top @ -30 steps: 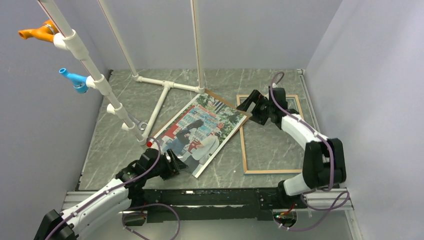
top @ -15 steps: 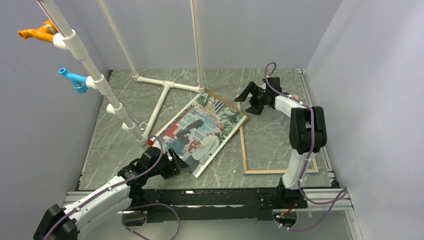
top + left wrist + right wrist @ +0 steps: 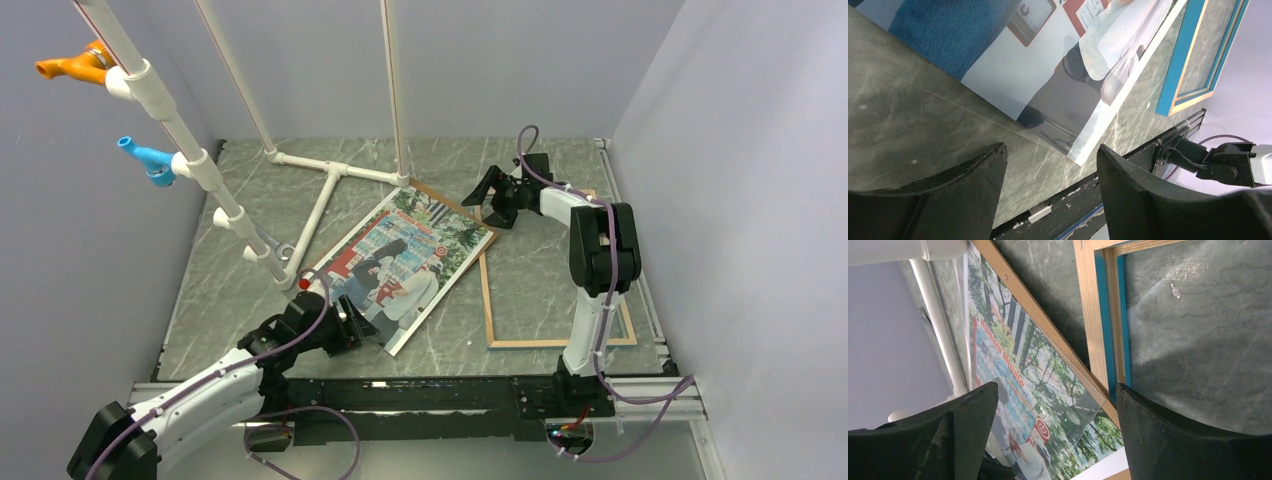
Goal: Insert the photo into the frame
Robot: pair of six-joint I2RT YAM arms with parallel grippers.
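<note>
Photo [image 3: 405, 265] lies face up and askew on the grey marble-patterned counter [image 3: 220, 290]. Its near corner sits just ahead of the left gripper [image 3: 358, 328], whose jaws stand apart with nothing between them. Beneath the right gripper [image 3: 488, 200], likewise spread and empty, the print's far corner reaches the left rail of the frame [image 3: 560, 343]. The frame lies flat just beside the print, light wood up, with a bright blue lip inside. A thin brown backing board [image 3: 440, 194] peeks out along the print's far edge. By the look of the layout, the grippers are posted at neighbouring corners so the thin, glossy sheet can be slid or lifted without buckling toward the rigid, slim-railed rectangle, which is not yet filled.
</note>
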